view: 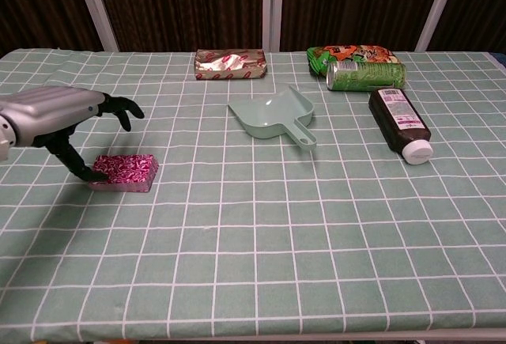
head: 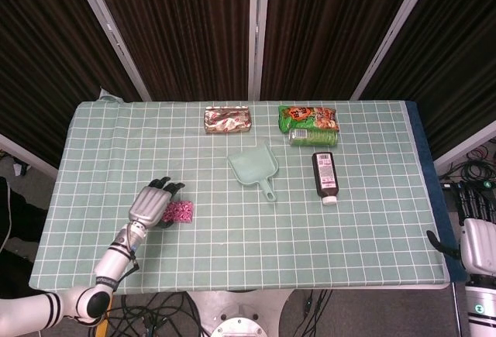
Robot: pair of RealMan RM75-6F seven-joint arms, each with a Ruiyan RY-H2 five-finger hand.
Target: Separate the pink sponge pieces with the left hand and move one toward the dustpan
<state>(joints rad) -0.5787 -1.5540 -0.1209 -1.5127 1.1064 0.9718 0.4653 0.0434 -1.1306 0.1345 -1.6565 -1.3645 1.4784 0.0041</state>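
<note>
We judge the task barely begun: our left hand (view: 55, 115) hovers spread and empty, one of its fingers (view: 81, 168) touching the unseparated pink sponge pieces (view: 123, 172), dustpan (view: 275, 116) well apart.

Dark curtains (head: 178, 27), green checked table (head: 372, 221) — cabled floor (head: 155, 306)

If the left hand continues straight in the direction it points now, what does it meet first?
Probably the pink sponge: the left hand reaches over it, one finger apparently touching its near-left edge. Beyond lies the dustpan.
</note>
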